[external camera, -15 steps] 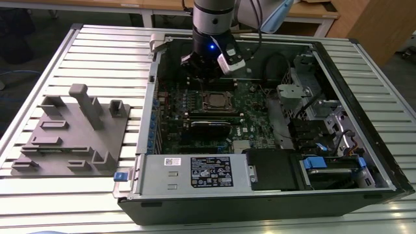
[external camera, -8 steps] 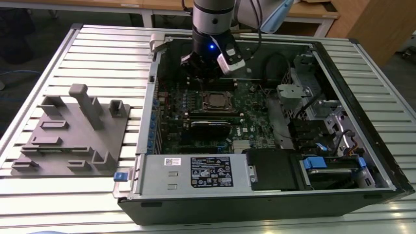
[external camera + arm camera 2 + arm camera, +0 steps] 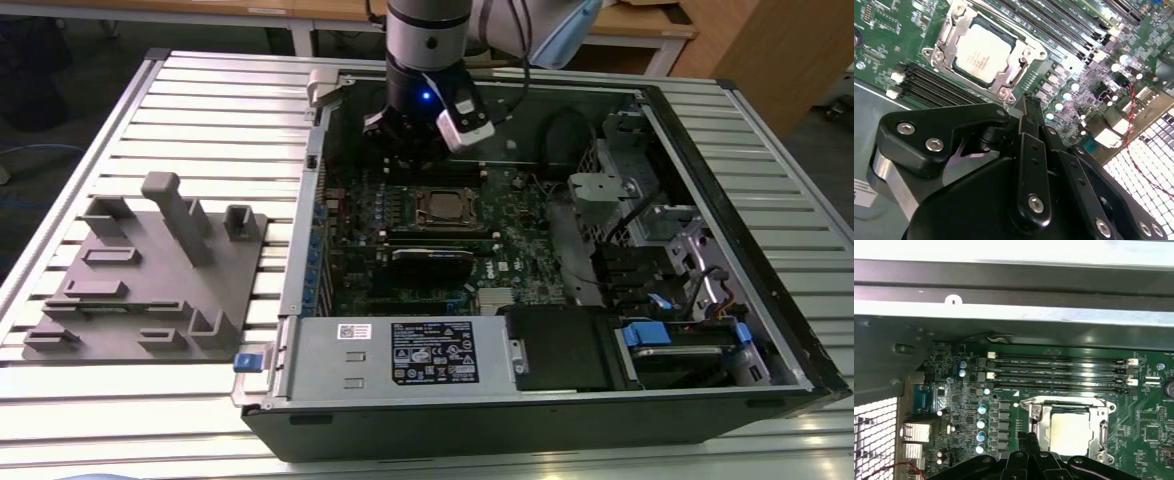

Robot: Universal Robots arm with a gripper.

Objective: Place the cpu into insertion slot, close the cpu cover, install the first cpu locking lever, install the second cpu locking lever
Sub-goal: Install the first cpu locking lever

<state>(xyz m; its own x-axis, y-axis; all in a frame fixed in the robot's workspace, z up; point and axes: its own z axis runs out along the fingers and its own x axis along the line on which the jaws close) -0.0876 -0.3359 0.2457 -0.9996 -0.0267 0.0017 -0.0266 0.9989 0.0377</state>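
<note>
Scene: an open computer case (image 3: 534,400) lies on a slatted desk (image 3: 200,100), with a grey fixture plate (image 3: 147,280) at the exterior view's left.
Hand: the hand (image 3: 1029,102) hangs over the motherboard (image 3: 514,215) near the socket's edge, its fingers closed together with nothing between them (both wrist views agree).
Cpu: the cpu (image 3: 981,54) sits flat in the insertion slot (image 3: 416,210), silver top up.
Cover: the cpu cover (image 3: 1026,52) lies down around the chip, which shows through its window.
Neighbours: long black memory slots (image 3: 1054,372) run beside the socket.
</note>
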